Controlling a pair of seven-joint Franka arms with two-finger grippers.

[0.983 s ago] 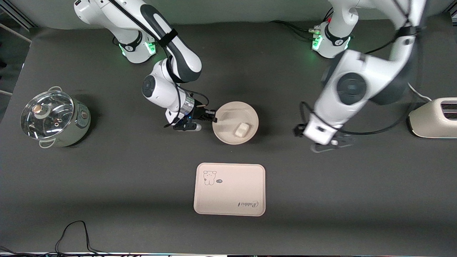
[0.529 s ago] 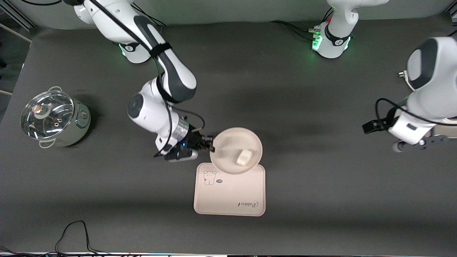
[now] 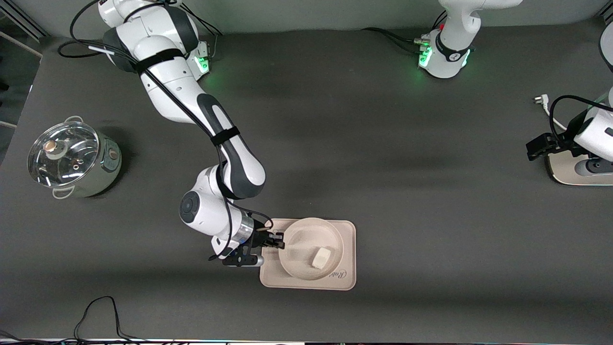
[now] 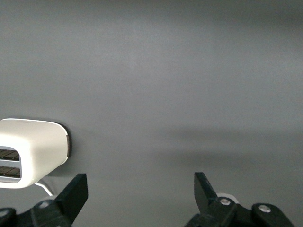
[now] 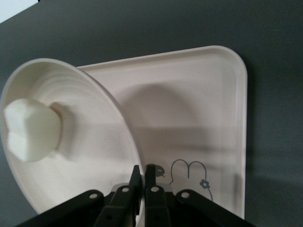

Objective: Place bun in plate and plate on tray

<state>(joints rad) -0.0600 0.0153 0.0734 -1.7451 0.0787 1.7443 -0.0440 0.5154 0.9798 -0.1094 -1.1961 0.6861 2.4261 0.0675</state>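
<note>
Carried down-frame since a second ago, the plate (image 3: 310, 249) is now over the tray (image 3: 348, 230), bun (image 3: 320, 258) inside, rim pinched by the right gripper (image 3: 279, 241) fingers; stiff, light, slippery. Left gripper (image 4: 141, 189) is parked over the toaster (image 4: 31, 151), fingers apart.

We are counting one small white half-round bun (image 3: 321, 258), one round cream-beige shallow plate (image 3: 297, 261) and one cream-beige rectangular tray (image 3: 348, 230) with rounded corners. We are also seeing one glass-lidded metal pot (image 3: 72, 159), one cream-white toaster (image 3: 565, 173), one black cable (image 3: 98, 314) looping at the counter's edge, and one white plug (image 3: 539, 99). We are counting two white robot arms, each with its own two black jaws.
</note>
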